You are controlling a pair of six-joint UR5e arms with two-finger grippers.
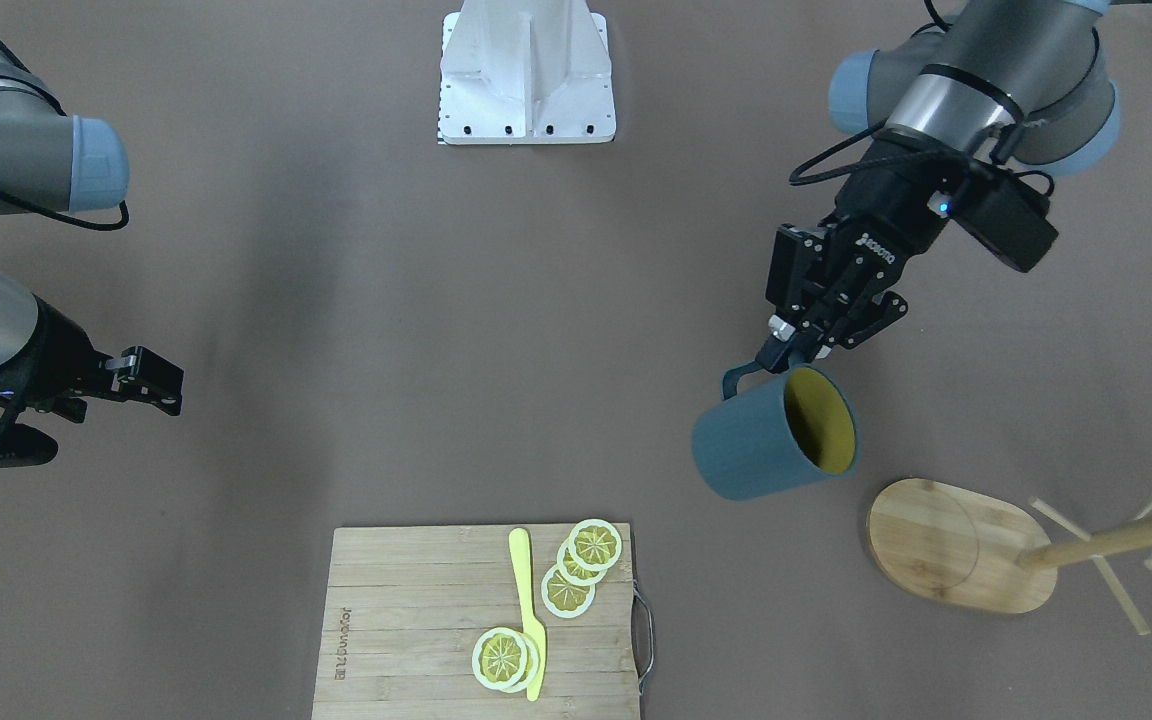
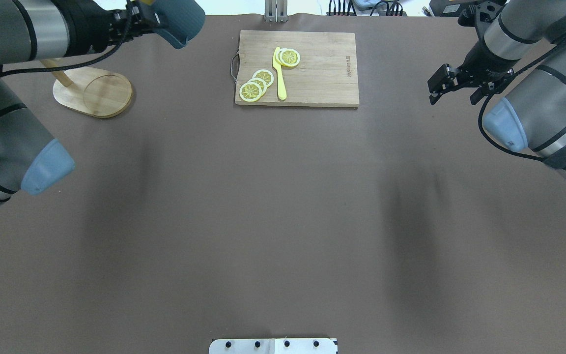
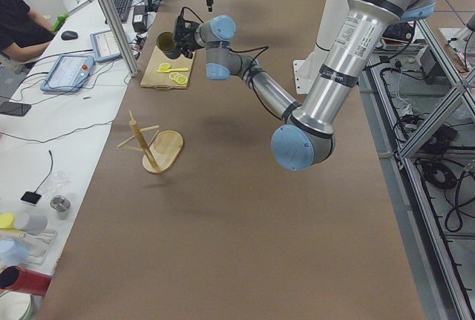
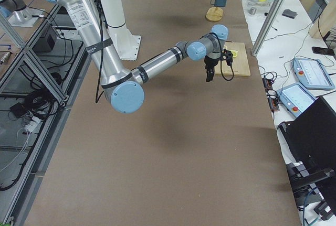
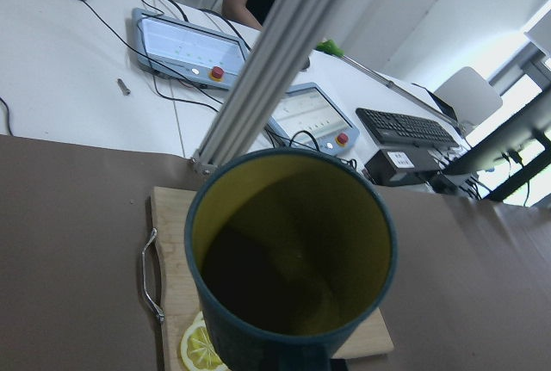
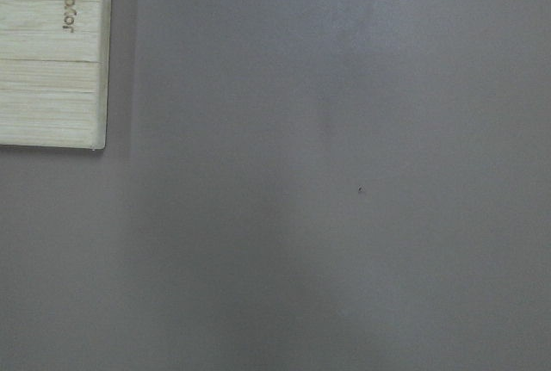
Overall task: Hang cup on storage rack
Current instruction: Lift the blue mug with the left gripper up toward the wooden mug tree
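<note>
The left gripper is being kept closed on the loop handle of the cup. The cup is being held clear of the table, tilted on its side just beyond the fingertips, with its yellowish inside being presented to the left wrist camera. The storage rack is being left standing near these jaws, beside the cup and apart from it. Farther from them, lemon slices and a yellow knife are being carried by the cutting board. The right gripper is being held with its jaws parted, nothing between them, and a corner of the board is lying off to one side.
</note>
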